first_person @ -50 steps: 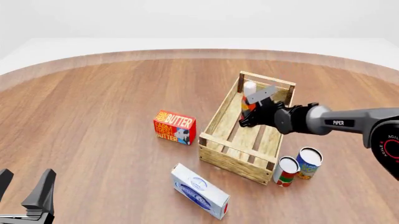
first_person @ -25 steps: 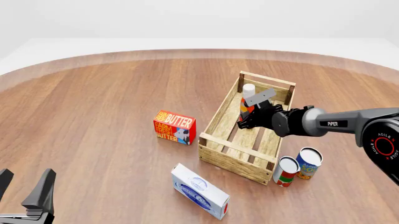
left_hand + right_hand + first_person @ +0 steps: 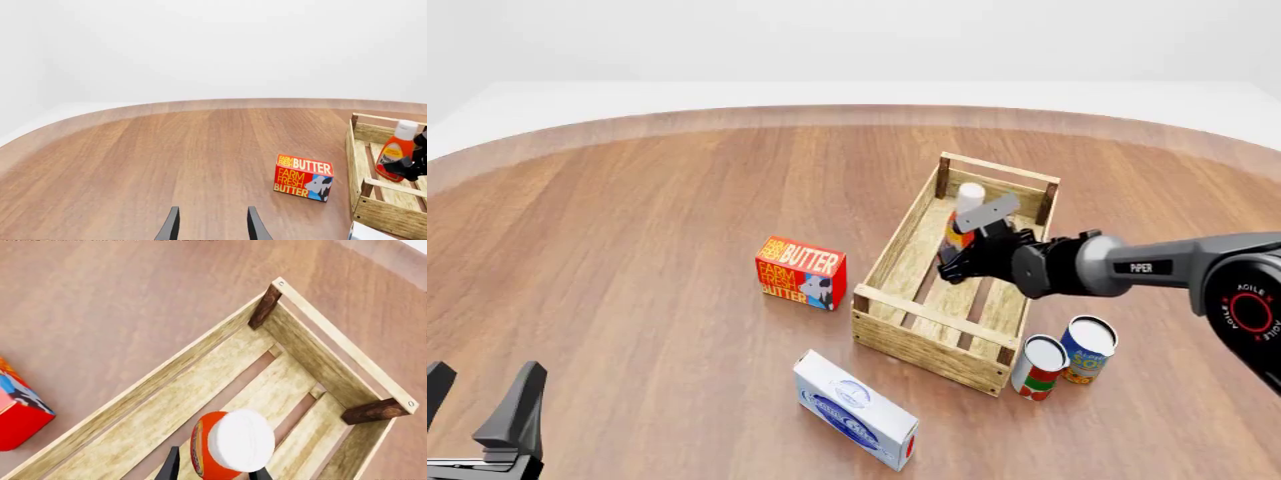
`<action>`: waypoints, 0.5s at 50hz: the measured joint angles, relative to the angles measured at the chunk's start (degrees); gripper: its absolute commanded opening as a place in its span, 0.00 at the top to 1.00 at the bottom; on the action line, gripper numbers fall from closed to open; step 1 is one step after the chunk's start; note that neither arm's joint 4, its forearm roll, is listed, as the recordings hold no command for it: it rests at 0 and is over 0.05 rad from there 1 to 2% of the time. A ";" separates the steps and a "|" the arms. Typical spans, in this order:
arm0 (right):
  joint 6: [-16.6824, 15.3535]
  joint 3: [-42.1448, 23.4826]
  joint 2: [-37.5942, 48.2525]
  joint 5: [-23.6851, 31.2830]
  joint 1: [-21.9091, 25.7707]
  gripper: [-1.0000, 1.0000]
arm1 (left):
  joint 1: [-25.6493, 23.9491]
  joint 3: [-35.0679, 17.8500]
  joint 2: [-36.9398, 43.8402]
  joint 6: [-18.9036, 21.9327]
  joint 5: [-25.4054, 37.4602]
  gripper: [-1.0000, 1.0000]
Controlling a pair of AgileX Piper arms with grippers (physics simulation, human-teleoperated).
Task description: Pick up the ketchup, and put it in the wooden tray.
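The right gripper [image 3: 964, 246] grips the ketchup [image 3: 960, 218] inside the tray [image 3: 897, 312], near its far end, upright (whether it touches the slats I cannot tell). If released while tilted or raised, it could topple or wedge between slats. The left gripper [image 3: 481, 400] hangs open, far away.

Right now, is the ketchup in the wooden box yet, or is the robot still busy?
Nearly done. The ketchup has been picked up and brought inside the wooden tray, standing upright over the slatted floor. In hand: the right tool is closed on the bottle. Left to do: let go and pull the arm out. I can't tell if the bottle's bottom touches the floor. The left tool sits open, unused.
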 measured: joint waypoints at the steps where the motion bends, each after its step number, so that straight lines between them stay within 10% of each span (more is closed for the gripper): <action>1: 0.01 0.05 -0.09 0.00 0.00 0.00 | 0.00 0.00 -0.01 0.00 0.01 0.00; 25: -0.31 1.39 -4.98 1.19 -0.24 0.00 | 0.00 -0.02 -0.14 0.01 0.15 0.00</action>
